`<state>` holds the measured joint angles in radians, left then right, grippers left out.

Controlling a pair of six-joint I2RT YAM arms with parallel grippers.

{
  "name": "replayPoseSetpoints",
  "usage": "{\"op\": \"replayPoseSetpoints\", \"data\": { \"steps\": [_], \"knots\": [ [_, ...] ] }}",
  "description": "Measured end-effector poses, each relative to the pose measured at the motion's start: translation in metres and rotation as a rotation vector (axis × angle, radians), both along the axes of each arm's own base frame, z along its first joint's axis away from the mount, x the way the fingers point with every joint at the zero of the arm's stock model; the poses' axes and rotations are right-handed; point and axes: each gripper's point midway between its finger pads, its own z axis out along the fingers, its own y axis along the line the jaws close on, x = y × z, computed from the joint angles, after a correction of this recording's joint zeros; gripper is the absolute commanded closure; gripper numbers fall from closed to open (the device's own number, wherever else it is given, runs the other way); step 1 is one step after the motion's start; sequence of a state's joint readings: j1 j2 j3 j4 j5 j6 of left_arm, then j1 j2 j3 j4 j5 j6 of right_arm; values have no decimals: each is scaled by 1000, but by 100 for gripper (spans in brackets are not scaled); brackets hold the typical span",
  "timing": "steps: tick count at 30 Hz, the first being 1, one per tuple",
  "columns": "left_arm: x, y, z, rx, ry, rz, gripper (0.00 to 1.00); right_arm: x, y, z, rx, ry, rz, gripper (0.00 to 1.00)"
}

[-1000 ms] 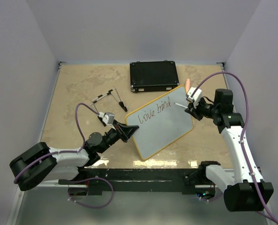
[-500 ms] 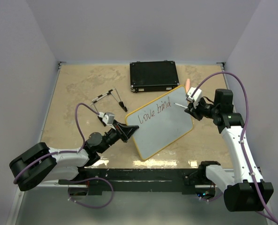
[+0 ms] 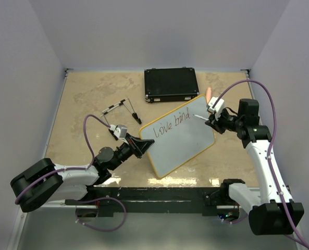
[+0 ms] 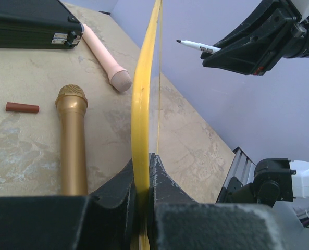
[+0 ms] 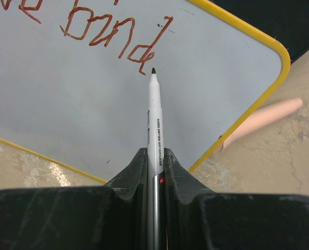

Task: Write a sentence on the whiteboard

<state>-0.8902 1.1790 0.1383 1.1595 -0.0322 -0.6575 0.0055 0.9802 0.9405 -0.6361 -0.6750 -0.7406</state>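
A yellow-framed whiteboard (image 3: 177, 134) sits tilted at mid-table, just in front of a black case (image 3: 171, 84). The left gripper (image 3: 143, 145) is clamped on the board's left edge. The right gripper (image 3: 211, 121) pinches a marker pen (image 5: 155, 112), its tip just off the board beside the last letter of the sentence (image 3: 171, 124), which reads "love bind".

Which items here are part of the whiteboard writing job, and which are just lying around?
In use: whiteboard, clamped at its edge by the left gripper; marker, held by the right gripper; the writing, "love bind" so far.
Lying about: black case; gold microphone; pink microphone; small red cap.
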Motion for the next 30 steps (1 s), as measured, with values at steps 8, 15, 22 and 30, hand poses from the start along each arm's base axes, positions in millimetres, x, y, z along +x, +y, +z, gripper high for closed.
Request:
{"op": "replayPoseSetpoints", "data": {
  "steps": [8,15,22,30],
  "knots": [
    [0,0,0,0,1,0,100,0,0,0,2,0,1,100],
    [0,0,0,0,0,-1,100,-2,5,2,25,0,19,100],
    [0,0,0,0,1,-1,100,-2,6,3,30,-2,25,100],
    [0,0,0,0,1,-1,100,-3,7,0,36,4,31,100]
  ]
}}
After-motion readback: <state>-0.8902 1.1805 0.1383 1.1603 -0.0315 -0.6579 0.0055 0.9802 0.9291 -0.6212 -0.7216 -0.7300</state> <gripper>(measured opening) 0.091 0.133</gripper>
